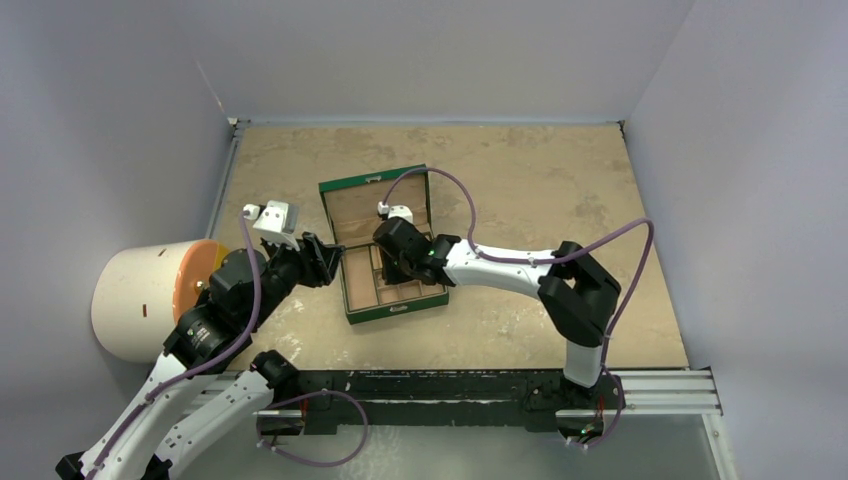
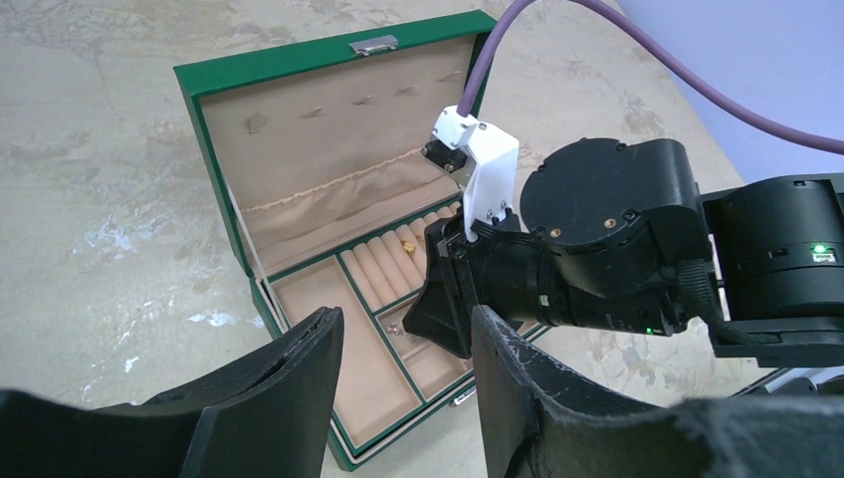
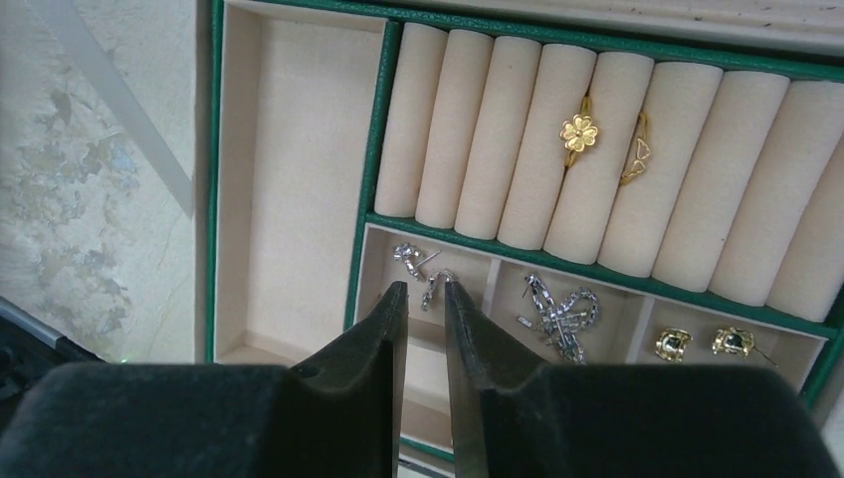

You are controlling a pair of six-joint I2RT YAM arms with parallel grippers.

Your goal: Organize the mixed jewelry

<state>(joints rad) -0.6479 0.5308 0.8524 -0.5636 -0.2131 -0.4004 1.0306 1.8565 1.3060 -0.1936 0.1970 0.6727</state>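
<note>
Right wrist view: the right gripper [image 3: 426, 299] hangs over the open green box [image 3: 212, 199], tips aimed into its row of small compartments.
Right claw state: fingers narrowly parted; nothing is clearly pinched between them.
Left claw state: the left gripper [image 2: 403, 334] is partly open and empty, outside the box beside its wall.
Silver pieces: the silver earrings [image 3: 416, 261] lie in the end small compartment, immediately beyond the right fingertips. One curled end shows in the gap between the tips; contact cannot be determined.
Neighbouring pieces: a silver chain piece [image 3: 559, 317] occupies the next compartment, and the gold studs [image 3: 673, 345] the one after.
Gold rings: the gold rings [image 3: 578, 132] sit wedged between the ring rolls [image 3: 468, 129] behind the small compartments.
Long compartment: the long compartment [image 3: 289, 179] beside the rolls holds nothing visible.
Governing relation: the earrings lie just ahead of the right claw, their long axis slanting across the fingers' closing line.
Nearer arm: the right; the left stands off the box.
Judged requirement: any regrasp needs a short advance and descent, with the tips straddling the slanted piece.
Judged risk: thin posts may slip from between the pads.
</note>
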